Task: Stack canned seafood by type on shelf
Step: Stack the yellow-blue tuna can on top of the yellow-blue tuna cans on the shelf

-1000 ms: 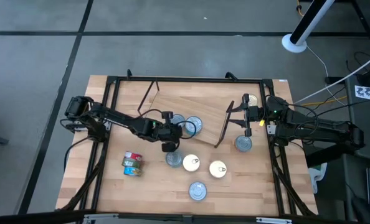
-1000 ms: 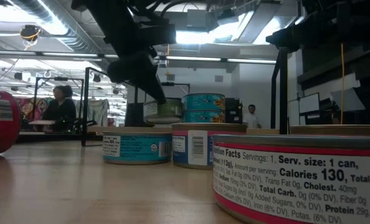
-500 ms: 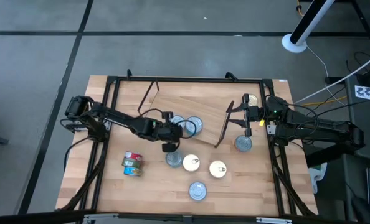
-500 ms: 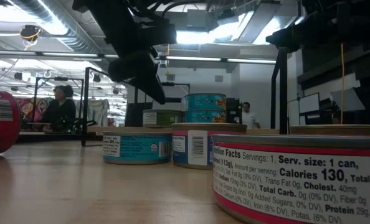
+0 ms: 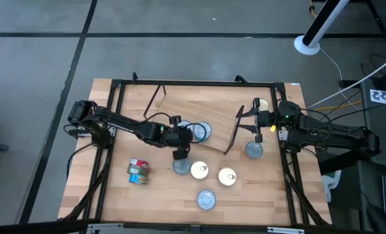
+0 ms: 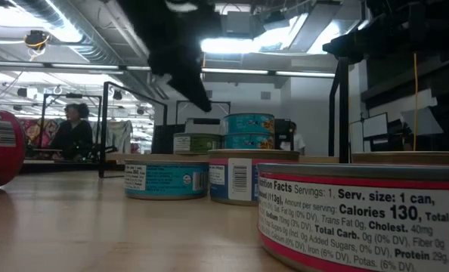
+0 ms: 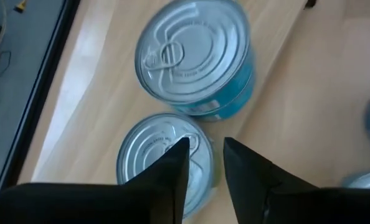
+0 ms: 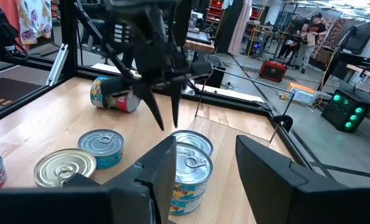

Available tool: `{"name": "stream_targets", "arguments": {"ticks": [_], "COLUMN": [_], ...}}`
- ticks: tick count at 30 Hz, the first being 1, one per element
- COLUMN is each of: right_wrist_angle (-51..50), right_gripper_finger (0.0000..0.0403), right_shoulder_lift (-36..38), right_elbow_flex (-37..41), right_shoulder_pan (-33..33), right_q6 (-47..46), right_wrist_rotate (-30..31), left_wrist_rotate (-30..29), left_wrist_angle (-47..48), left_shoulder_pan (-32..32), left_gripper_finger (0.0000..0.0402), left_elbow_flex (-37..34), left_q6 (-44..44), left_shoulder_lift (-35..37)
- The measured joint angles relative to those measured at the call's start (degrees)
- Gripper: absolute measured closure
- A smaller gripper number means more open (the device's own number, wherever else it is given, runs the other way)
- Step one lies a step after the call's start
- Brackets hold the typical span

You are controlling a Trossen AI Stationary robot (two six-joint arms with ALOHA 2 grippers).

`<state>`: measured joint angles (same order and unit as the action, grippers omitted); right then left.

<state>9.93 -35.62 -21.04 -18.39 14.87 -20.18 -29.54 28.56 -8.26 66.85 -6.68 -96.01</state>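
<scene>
Nearest the front edge of the desk [image 5: 82, 188], a silver-lidded can [image 5: 206, 199] is sitting alone. Behind it, a row of three is lying: a blue can [image 5: 180, 167], then two gold-lidded cans [image 5: 199, 170] [image 5: 227, 177]. A pile of red-green cans [image 5: 138, 171] is resting to the left of them.

The left gripper [image 5: 180, 153] is hanging just above a single can on the shelf, its jaws nearly pressed together and holding nothing. That can [image 7: 166, 165] is sitting beside a two-high teal stack [image 7: 197, 56].

The right gripper [image 5: 253, 135] is waiting by the shelf's right end, jaws spread, with another can [image 5: 254, 150] just in front of it.
</scene>
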Motion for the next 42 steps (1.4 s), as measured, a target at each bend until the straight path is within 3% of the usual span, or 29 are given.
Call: {"name": "stream_targets", "arguments": {"ticks": [9,17,24,31,42], "right_wrist_angle": [-0.02,-0.02,-0.02,-0.02,0.07], "right_gripper_finger": [0.0235,0.0235,0.0235,0.0235,0.0235], "right_shoulder_lift": [0.00,0.00,0.00,0.00,0.00], "right_elbow_flex": [0.00,0.00,0.00,0.00,0.00], "right_shoulder_pan": [0.00,0.01,0.01,0.00,0.04], "right_q6": [0.00,0.00,0.00,0.00,0.00], "right_wrist_rotate": [0.00,0.00,-0.01,0.00,-0.02], "left_wrist_rotate": [2.18,8.52,10.49,11.37,10.92], "left_wrist_angle": [9.75,9.61,9.55,7.67,6.43], "left_shoulder_pan": [-3.41,-7.23,-10.29,-14.25,-19.92], "left_gripper_finger": [0.0309,0.0307,0.0259,0.0203,0.0211], "left_elbow_flex": [8.01,9.50,9.49,9.51,9.51], "left_q6": [-8.14,-15.11,-20.88,-19.07,-12.48], "left_shoulder_lift": [0.03,0.07,0.07,-0.94,-9.31]}}
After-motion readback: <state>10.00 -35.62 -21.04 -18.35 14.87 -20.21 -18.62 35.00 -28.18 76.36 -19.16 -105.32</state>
